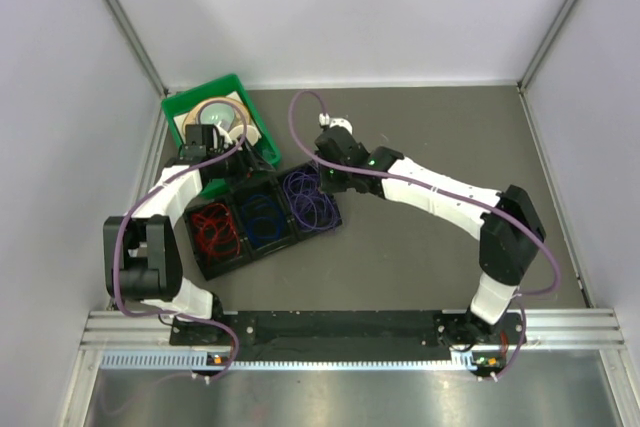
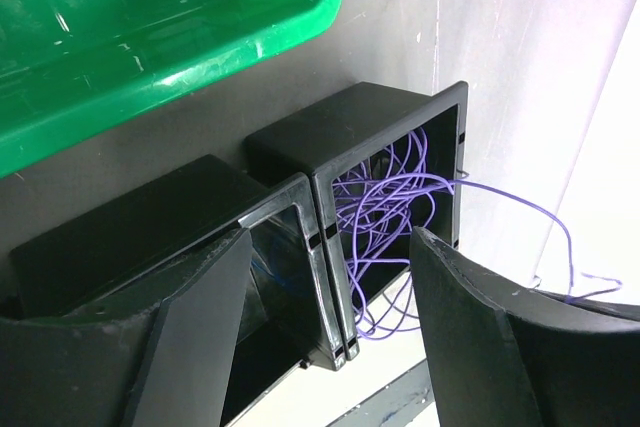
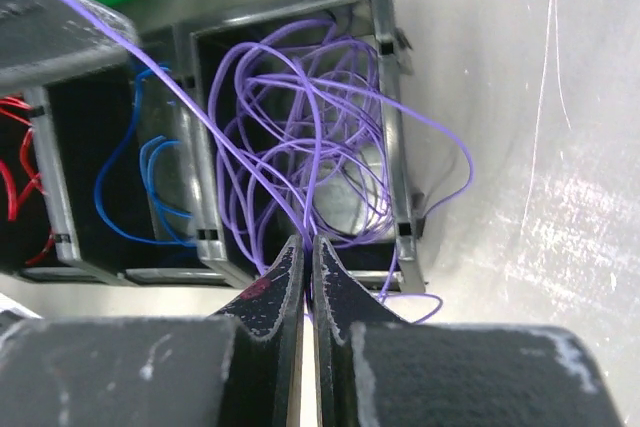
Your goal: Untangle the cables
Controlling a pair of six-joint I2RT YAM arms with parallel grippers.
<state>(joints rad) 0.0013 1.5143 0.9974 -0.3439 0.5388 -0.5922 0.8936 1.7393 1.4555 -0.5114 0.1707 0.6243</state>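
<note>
Black three-compartment tray [image 1: 272,247] is set on the grey desk [image 1: 430,127], about mid-left in the top view.

- Cables are sorted by colour inside the tray: red cables [image 1: 215,229] in the compartment nearest the left arm's base, blue cables [image 1: 262,212] in the middle one, purple cables [image 1: 310,197] in the compartment at the right-arm end.
- All three bundles are seen as loose overlapping loops. The red and blue ones are contained within their walls.
- The purple bundle is not fully contained. In both wrist views, a few loops are draped over the tray's outer end wall and lie on the desk just beside it.
- Right hand [image 3: 308,252] is held over the near rim of the purple compartment, fingers clenched with almost no gap. A purple strand is pinched at the tips. One straight, taut-looking purple line runs from there diagonally across the purple compartment and out of the wrist view.
- Left hand [image 2: 330,247] is released, fingers spread wide, nothing between them. It is positioned above the far side of the tray, pointed at the blue and purple compartments, no contact with tray or cables.
- A green bin [image 1: 200,88] sits touching or just beside the tray's far-left corner. A round item is seen inside, and its type can't be told.
</note>
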